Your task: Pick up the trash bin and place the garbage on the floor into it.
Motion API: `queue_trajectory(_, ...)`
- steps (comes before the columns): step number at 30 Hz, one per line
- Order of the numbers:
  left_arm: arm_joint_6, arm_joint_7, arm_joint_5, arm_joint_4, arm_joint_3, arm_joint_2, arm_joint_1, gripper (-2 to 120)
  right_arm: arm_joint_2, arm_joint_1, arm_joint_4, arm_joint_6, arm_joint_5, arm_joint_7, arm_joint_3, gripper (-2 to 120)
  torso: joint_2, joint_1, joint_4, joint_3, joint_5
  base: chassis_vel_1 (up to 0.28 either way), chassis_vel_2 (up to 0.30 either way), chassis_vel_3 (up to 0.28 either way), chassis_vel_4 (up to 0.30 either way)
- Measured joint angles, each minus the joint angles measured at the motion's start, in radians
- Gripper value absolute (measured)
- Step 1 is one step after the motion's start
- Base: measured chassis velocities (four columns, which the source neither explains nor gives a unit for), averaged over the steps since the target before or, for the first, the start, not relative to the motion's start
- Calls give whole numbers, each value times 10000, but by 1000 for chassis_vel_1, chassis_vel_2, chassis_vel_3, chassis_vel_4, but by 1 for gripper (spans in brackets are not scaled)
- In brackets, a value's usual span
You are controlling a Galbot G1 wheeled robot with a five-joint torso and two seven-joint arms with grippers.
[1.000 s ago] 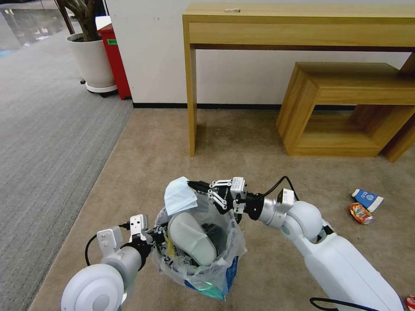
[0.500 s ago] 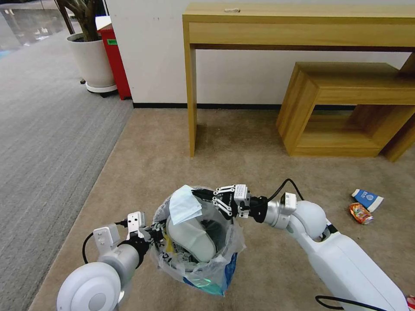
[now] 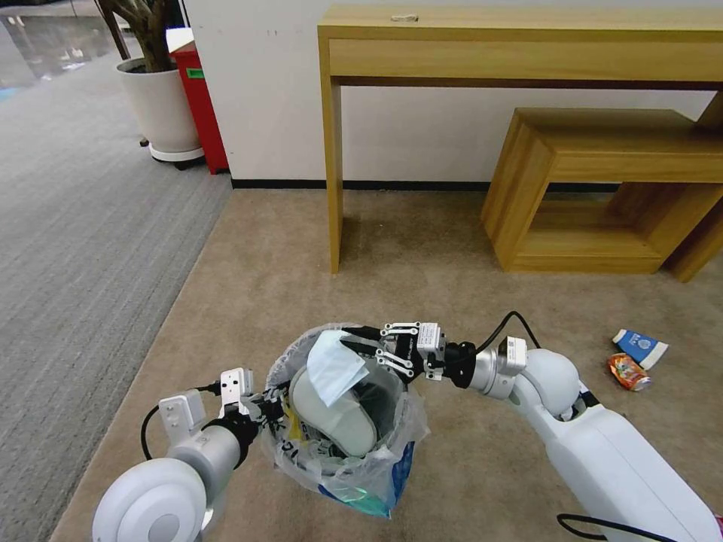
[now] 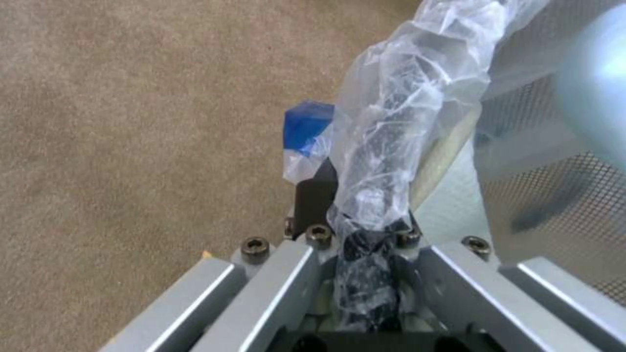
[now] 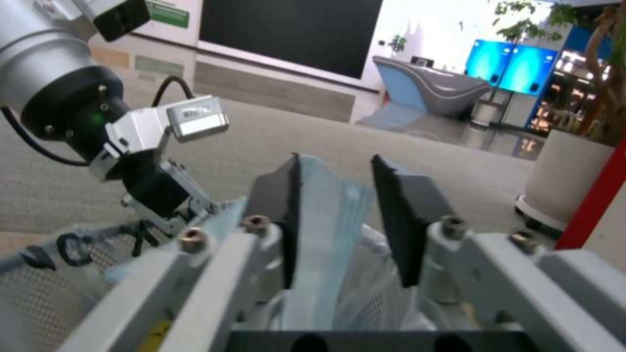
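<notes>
The left arm is extended forward and low, with its gripper [image 3: 265, 410] set against the near-left rim of the trash bin [image 3: 343, 482]. In the left wrist view the left gripper [image 4: 365, 244] is seen clamped on the bin's rim and its bunched plastic liner.

The right arm is reached in from the right of the bin, forearm nearly level, with its gripper [image 3: 361, 342] positioned over the bin's far rim. In the right wrist view the right gripper [image 5: 336, 215] is seen with its pads [image 5: 401, 220] spread apart; contact with what lies between them appears loose, though this cannot be confirmed.
</notes>
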Motion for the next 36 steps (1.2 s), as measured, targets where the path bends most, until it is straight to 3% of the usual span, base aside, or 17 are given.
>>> queue_trajectory(16, 0, 26, -244, -272, -239, -7, 78, 1, -114, -187, -83, 315, -250, -43, 530, 95, 0, 0, 0, 0, 0, 0, 0, 0, 0)
queue_trajectory(28, 0, 23, -286, -301, -488, 4, 96, 1, -179, -387, 30, 382, -229, 12, 856, 100, 0, 0, 0, 0, 0, 0, 0, 0, 0)
queue_trajectory(30, 1, -49, -343, -312, -598, 15, 96, 1, -179, -415, 58, 385, -158, 250, 923, 100, 0, 0, 0, -1, 0, 0, 0, 0, 0)
queue_trajectory(33, 0, -953, -697, -380, -1228, 213, 75, 1, -155, -648, 150, 222, 62, 1957, 1160, 100, 0, 0, 0, 0, -1, 0, 0, 0, 0)
queue_trajectory(34, 0, -953, -697, -380, -1228, 213, 75, 1, -155, -648, 150, 222, 62, 1957, 1160, 100, 0, 0, 0, 0, -1, 0, 0, 0, 0)
queue_trajectory(36, 0, -1731, -769, -298, -1708, 367, 79, 1, -83, -984, 213, -390, -120, 3821, 1291, 100, 1, 0, 0, 0, -1, 0, 0, 0, 0)
